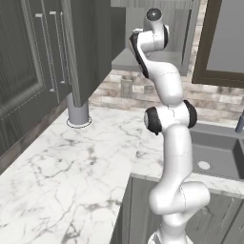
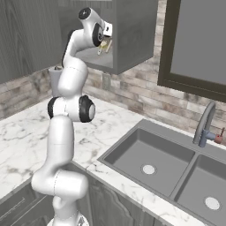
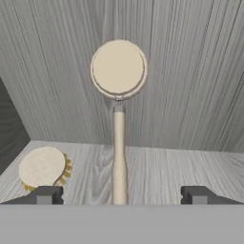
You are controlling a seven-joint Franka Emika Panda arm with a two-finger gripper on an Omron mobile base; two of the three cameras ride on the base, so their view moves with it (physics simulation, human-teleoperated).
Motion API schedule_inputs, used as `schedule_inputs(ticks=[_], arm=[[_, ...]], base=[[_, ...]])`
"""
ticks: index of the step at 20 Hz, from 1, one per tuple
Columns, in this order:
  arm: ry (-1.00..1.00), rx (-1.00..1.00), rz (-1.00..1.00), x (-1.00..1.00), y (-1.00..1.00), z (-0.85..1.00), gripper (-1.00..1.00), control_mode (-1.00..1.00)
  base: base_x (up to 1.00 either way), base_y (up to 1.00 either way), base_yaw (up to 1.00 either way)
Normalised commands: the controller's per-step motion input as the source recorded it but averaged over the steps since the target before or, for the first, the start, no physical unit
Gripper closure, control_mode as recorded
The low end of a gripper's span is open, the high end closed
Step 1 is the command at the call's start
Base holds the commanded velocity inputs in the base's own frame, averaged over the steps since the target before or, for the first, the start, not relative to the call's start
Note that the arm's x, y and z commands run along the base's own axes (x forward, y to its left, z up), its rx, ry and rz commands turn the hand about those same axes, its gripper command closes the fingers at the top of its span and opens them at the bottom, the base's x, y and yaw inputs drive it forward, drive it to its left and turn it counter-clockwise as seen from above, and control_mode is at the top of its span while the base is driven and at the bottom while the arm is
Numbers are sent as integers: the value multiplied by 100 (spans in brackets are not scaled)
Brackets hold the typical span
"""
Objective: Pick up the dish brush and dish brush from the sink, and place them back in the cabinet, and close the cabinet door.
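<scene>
Brush ahead of me: a dish brush (image 3: pixel 118 119) is upright above the cabinet shelf (image 3: pixel 181 167), its round cream head raised in front of the back wall, its thin wooden handle running down from it.
Long axis: the handle runs upright across my own line of sight, ending midway between my two finger tips (image 3: pixel 44 195).
My jaws (image 3: pixel 119 195): spread wide apart, with clear gaps on both sides of the handle; nothing is clamped.
Second brush: the other dish brush (image 3: pixel 43 167) rests on the same shelf, off to the left in the hand view, head up, close to my left tip but apart from the first brush.
Cabinet: in the right base view my hand is up inside the open wall cabinet (image 2: pixel 132 39), with the brushes' pale wood beside it.
Sink (image 2: pixel 163 163): both basins hold nothing but drain discs.
Judgement: both brushes look delivered; I should back straight out, then swing the cabinet door (image 1: pixel 88 47) shut.
</scene>
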Motion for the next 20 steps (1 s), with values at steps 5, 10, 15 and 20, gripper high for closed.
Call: schedule_inputs(ticks=[5,10,15,20], arm=[[-4,0,0,-41,14,-9,-100,-100],[-2,0,0,-43,9,-18,-100,-100],[-2,0,0,-47,5,-19,-100,-100],[-6,0,0,-51,6,-22,-100,-100]], base=[[0,0,0],[0,0,0],[0,0,0],[0,0,0]])
